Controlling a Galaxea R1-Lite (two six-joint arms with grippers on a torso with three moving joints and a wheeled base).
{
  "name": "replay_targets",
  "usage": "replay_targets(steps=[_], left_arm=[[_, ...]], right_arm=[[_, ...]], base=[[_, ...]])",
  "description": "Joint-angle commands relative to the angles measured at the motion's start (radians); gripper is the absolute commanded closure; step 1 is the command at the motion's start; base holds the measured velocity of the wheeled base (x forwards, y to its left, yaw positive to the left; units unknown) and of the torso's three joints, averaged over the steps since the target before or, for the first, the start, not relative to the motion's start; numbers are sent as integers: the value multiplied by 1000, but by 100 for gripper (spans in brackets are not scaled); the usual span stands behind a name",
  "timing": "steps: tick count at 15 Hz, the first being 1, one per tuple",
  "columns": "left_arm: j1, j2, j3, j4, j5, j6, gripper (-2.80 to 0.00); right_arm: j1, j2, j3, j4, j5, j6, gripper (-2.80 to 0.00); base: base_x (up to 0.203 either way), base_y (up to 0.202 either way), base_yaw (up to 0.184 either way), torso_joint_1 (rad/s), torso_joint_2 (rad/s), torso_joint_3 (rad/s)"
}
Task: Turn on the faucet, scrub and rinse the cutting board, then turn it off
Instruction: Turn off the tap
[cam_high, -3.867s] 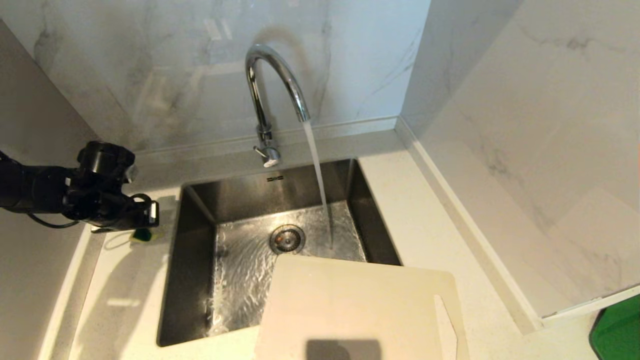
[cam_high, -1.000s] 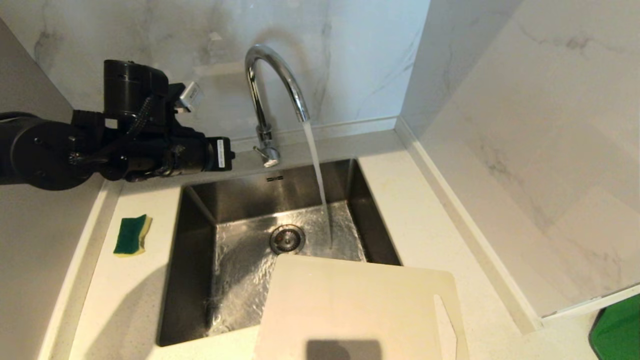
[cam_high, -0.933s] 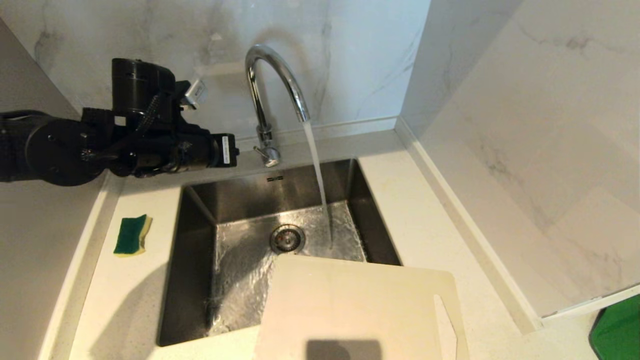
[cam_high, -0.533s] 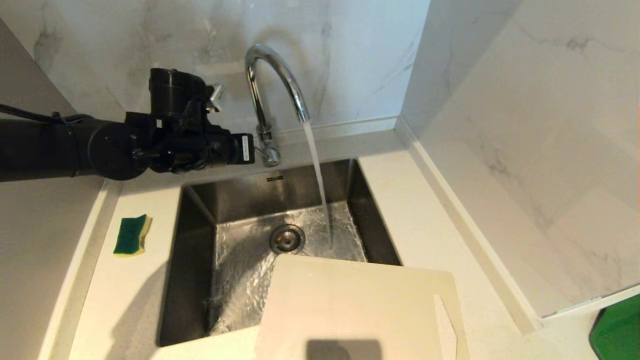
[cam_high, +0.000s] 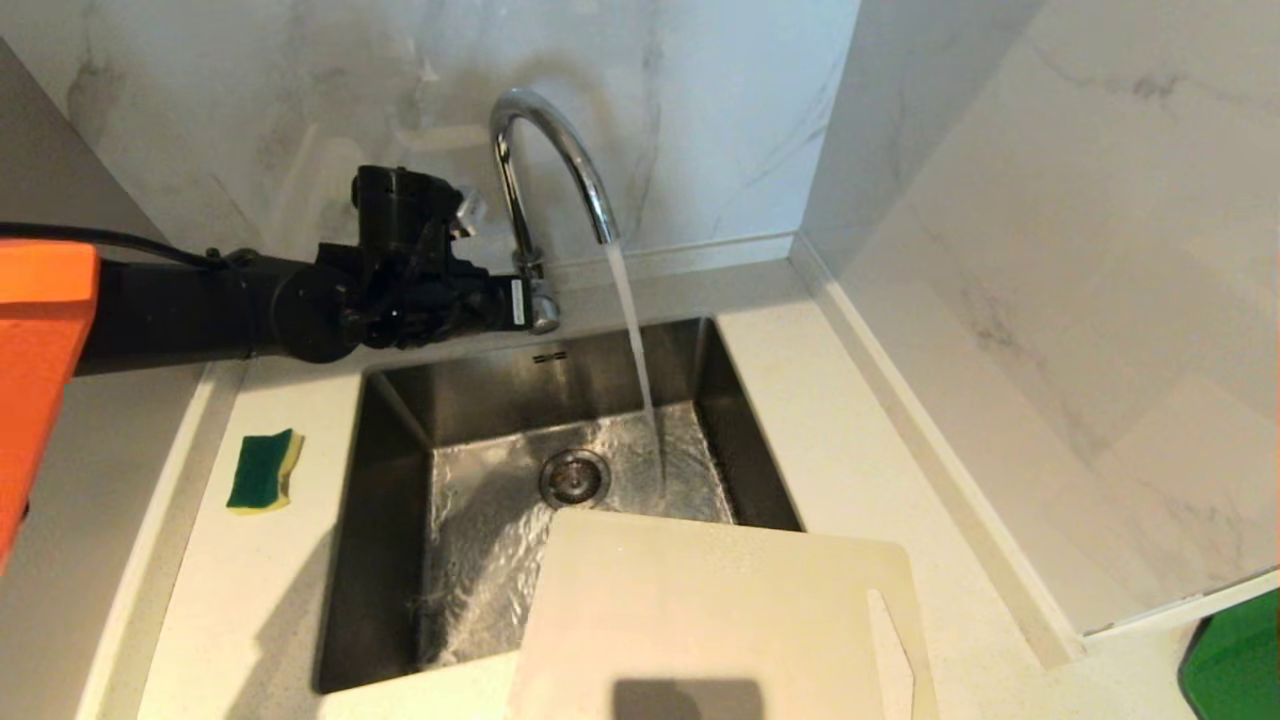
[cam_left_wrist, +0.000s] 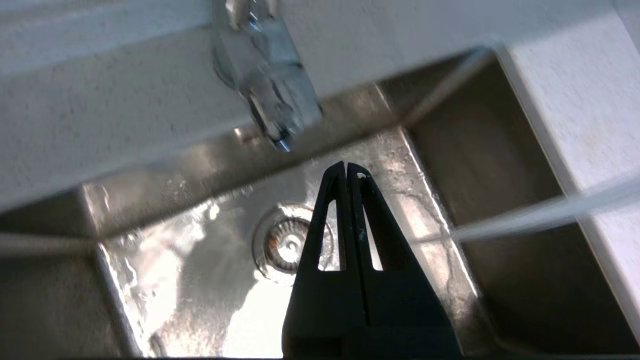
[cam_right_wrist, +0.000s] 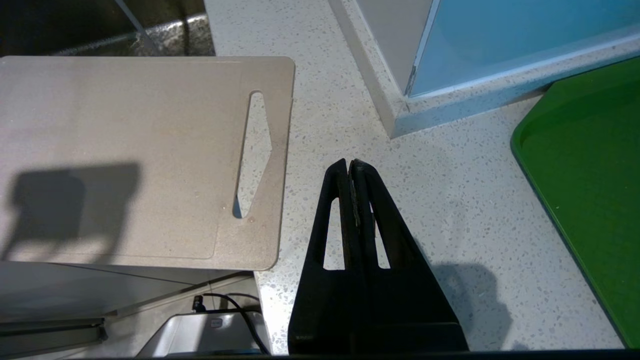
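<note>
The left gripper, fingers pressed together on nothing, sits at the base of the faucet at the sink's 12 o'clock rim, just beside the small lever; contact cannot be judged. Water runs into the basin. The cutting board overhangs the sink's 5 o'clock corner. A sponge lies on the bench at 9 o'clock. The right gripper hangs closed and empty above bare bench between board and green tray. No writing is readable
</note>
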Motion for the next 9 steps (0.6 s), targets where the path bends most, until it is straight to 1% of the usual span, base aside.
replay_targets(steps=[1,3,9], left_arm=[[12,56,-64,9,3,0,0],[17,59,-73,42,3,0,0],[26,70,-76,43,2,2,0]], right_arm=[[0,0,0,1,0,0,0],[0,0,0,1,0,0,0],[0,0,0,1,0,0,0]], base=[[0,0,0,0,0,0],[0,0,0,0,0,0],[0,0,0,0,0,0]])
